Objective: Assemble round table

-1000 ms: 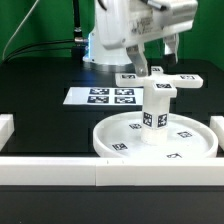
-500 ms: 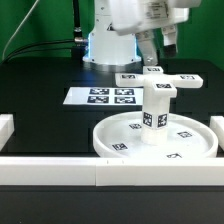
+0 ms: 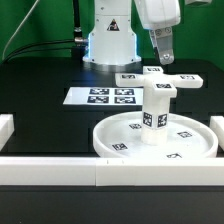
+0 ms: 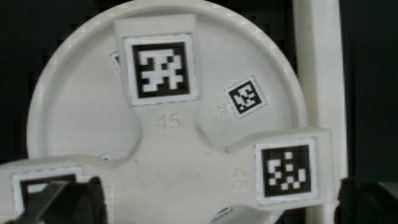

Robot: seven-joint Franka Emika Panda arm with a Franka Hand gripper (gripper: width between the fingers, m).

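Now gripper [image 3: 160, 47] higher, open — off cross-shaped base [image 3: 160, 82], assembly unmoved.

The exterior view looks from low in front across the table [image 3: 40, 120] toward the robot. The wrist view looks closely down onto the round disc [image 4: 107, 130], which both views share [image 3: 155, 140].

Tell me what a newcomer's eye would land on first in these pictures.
The white round disc near the front border bar, with the short leg standing upright at its centre and the cross-shaped base on top. Above it hangs the gripper, fingers apart and holding nothing. To the exterior view's left, the marker board lies flat on the black table.
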